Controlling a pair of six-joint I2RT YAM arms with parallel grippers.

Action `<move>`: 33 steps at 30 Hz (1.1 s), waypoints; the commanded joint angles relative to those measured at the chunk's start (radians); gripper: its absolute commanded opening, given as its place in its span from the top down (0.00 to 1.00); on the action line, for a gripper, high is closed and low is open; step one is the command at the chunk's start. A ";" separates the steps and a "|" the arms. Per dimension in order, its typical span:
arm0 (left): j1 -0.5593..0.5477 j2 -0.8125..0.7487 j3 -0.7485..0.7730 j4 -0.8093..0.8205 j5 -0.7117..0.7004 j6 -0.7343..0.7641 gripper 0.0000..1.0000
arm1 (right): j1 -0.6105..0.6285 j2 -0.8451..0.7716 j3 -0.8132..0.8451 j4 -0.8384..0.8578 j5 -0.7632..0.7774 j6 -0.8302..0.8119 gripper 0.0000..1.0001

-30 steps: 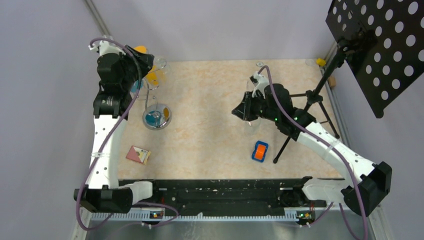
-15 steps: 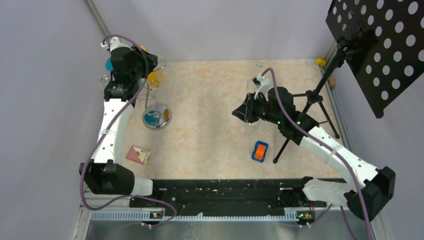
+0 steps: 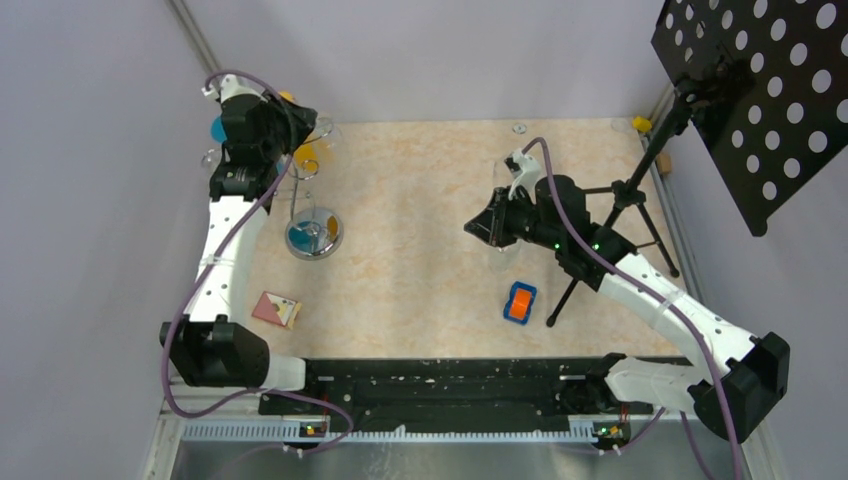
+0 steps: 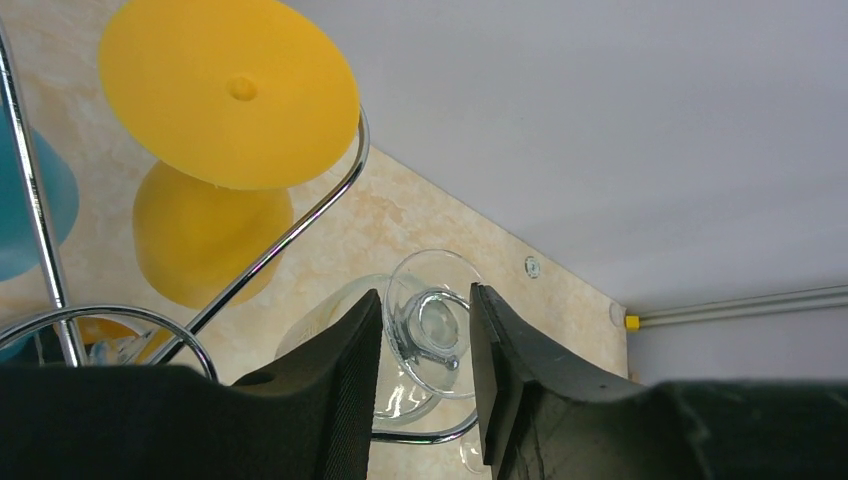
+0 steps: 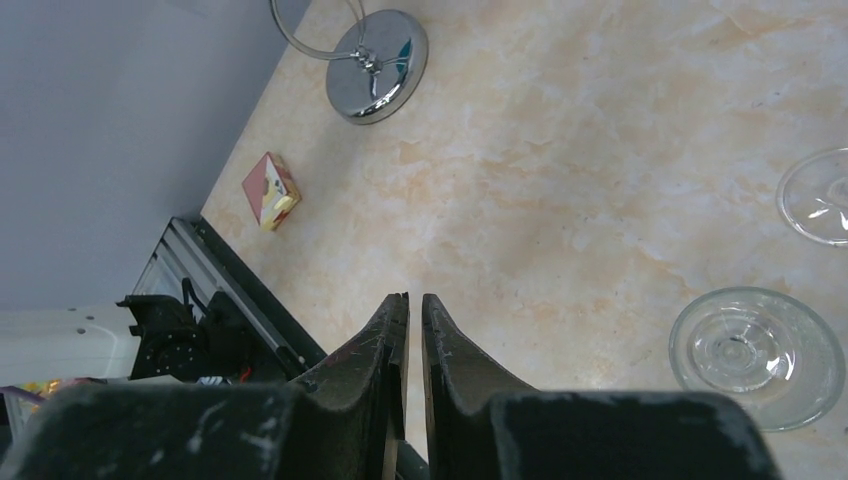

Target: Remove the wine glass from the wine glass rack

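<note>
The wine glass rack's chrome base (image 3: 314,233) stands at the table's left, and its wire arms (image 4: 300,225) carry glasses hung upside down. A clear wine glass (image 4: 430,325) hangs in a wire curl beside a yellow glass (image 4: 230,90) and a blue one (image 4: 40,205). My left gripper (image 4: 425,310) reaches down over it, and its two fingers sit part open on both sides of the clear foot. In the top view the left gripper (image 3: 297,125) is at the rack's top next to that wine glass (image 3: 322,130). My right gripper (image 5: 415,300) is shut and empty above the table's middle.
Two clear glass feet (image 5: 755,355) (image 5: 820,195) rest on the table under the right arm. A small box (image 3: 277,309) lies front left and an orange and blue object (image 3: 519,302) in the front middle. A black tripod stand (image 3: 640,190) with a perforated panel (image 3: 760,90) is at the right.
Since one second ago the left arm's elbow has swung back and stretched toward the rack's top. It has moved only a little in the last half second. The right arm has barely shifted.
</note>
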 commanded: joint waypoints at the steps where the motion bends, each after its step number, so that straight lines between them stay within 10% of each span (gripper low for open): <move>1: 0.003 0.003 -0.011 0.048 0.035 -0.004 0.59 | -0.005 -0.040 -0.014 0.051 -0.013 0.011 0.89; 22: 0.044 -0.072 -0.112 0.137 0.041 -0.066 0.99 | -0.005 -0.034 -0.025 0.076 -0.036 0.035 0.90; 33: 0.046 -0.101 -0.177 0.341 0.196 -0.310 1.00 | -0.005 -0.038 -0.024 0.080 -0.038 0.043 0.90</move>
